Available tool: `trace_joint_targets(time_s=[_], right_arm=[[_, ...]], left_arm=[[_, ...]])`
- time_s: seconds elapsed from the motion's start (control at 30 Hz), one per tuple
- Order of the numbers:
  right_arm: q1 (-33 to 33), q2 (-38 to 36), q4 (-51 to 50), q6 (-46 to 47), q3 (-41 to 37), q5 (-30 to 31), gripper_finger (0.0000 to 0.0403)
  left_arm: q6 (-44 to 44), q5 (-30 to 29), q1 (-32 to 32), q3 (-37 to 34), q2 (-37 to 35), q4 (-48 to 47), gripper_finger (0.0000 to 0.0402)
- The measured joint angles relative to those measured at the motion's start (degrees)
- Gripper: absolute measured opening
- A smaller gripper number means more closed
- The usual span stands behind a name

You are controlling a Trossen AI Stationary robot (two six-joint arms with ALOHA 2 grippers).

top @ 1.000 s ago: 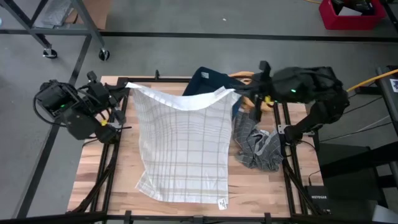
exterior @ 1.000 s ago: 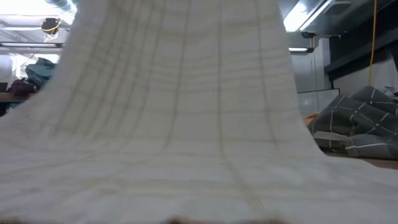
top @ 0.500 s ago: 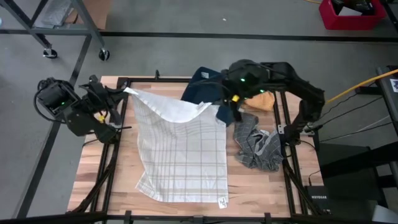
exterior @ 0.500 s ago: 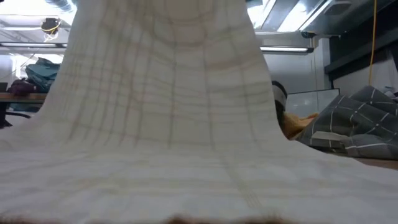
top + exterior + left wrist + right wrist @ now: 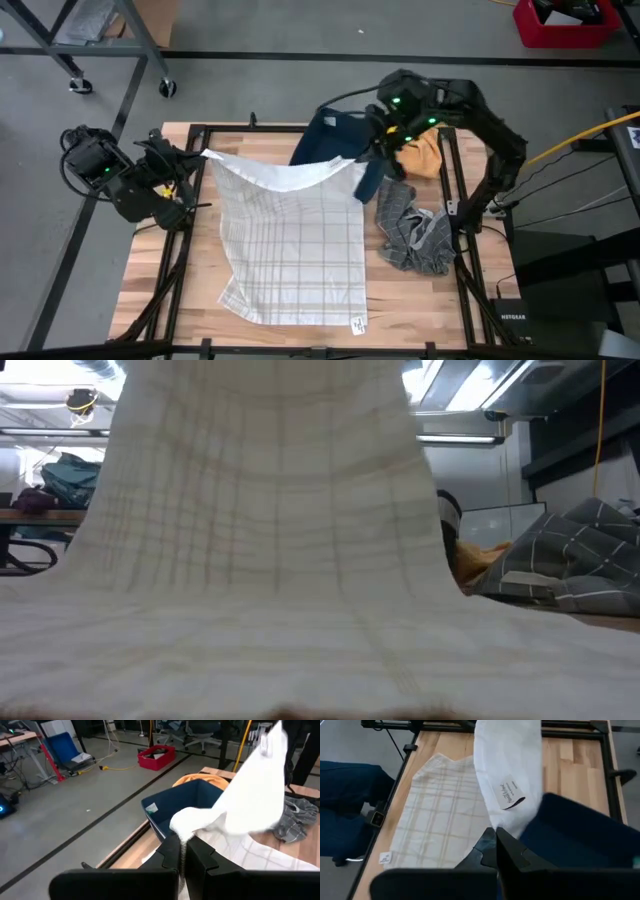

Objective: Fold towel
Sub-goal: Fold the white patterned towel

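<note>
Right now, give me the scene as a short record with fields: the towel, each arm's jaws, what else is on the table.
towel: white plaid towel, far edge lifted off the wooden table, near edge lying flat
left gripper: jaws shut on the towel's far left corner
right gripper: jaws shut on the towel's far right corner, by its tag
other things: navy bin, orange cloth, grey checked cloth, all right of the towel
fold: not yet made

Two black, bulky jointed arms carry small green lights and trailing black cables.
</note>
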Motion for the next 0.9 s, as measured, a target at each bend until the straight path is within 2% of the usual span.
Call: trace_joint_targets(time_s=[0.23, 0.33, 0.4, 0.47, 0.67, 0.77, 0.9], right_arm=[[-0.08, -9.91, -1.60, 1.29, -0.01, 1.64, 0.0000], [-0.05, -14.24, -1.32, 2.07, -4.50, 1.36, 0.0000], [-0.03, -17.94, 0.37, 2.40, -11.38, 1.47, 0.0000], [-0.05, -22.71, 6.31, 3.30, -21.20, 1.06, 0.0000], [-0.09, -38.25, 36.82, 7.03, -51.97, -1.57, 0.0000], [-0.03, -43.10, 43.56, 13.38, -60.94, -0.75, 0.0000], [-0.03, -46.17, 45.49, 22.00, -68.44, 0.00, 0.0000]], left_arm=[[-0.25, -0.03, 0.00, -0.77, 0.76, 3.03, 0.0000], [2.36, 0.05, -0.01, -0.77, 1.95, 4.97, 0.0000], [3.43, 0.25, -0.02, -0.77, 2.65, 6.13, 0.0000], [3.76, 0.62, -0.01, -0.79, 3.22, 6.73, 0.0000], [4.02, 1.53, 0.00, -0.81, 4.06, 6.75, 0.0000], [3.86, 5.21, 0.00, -0.81, 4.32, 6.69, 0.0000], [3.54, 10.10, 0.00, -0.81, 5.07, 6.78, 0.0000]])
